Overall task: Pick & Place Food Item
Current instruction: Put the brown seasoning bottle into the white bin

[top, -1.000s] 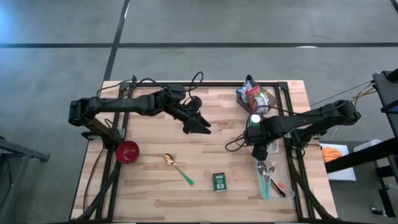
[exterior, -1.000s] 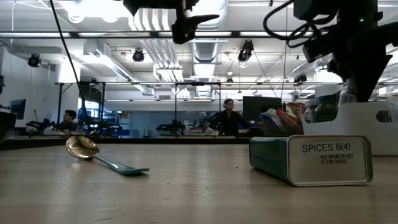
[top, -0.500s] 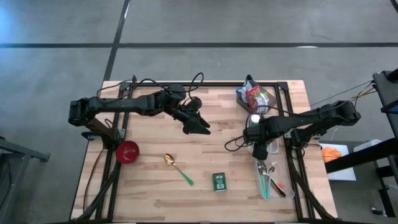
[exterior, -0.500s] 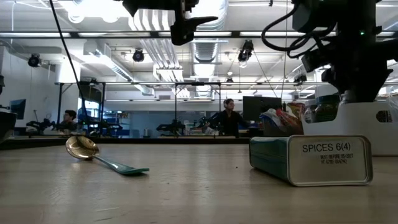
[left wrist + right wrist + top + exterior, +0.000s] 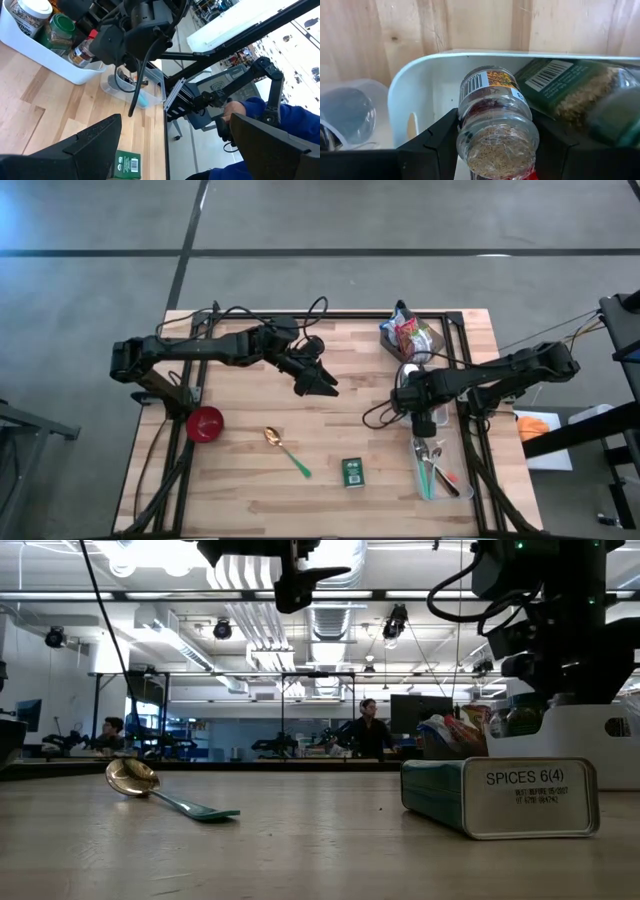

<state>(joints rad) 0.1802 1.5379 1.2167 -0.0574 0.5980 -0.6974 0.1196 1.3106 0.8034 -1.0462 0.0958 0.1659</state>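
The right gripper (image 5: 497,145) holds a clear glass spice jar (image 5: 495,125) above the white bin (image 5: 427,75) that stands near the counter's (image 5: 250,480) right edge. Its fingers (image 5: 432,147) close on the jar's two sides, one dark pad against each wall, the jar's barcode label facing the camera and its seed-coloured contents showing through the glass. A second, green-labelled jar (image 5: 570,95) lies just beside it in the same bin, close to the far finger.

To do this step well, the jar should probably go straight down into the bin before the fingers let go, since any sideways pull risks dragging the neighbouring jar or catching the wall. The grip looks centred on the jar's body, which should keep it from swinging, though smooth glass may slip if the wrist tilts sharply.

The left gripper (image 5: 322,385) waits over the counter's middle, nearer the far edge, its fingers spread wide and empty.
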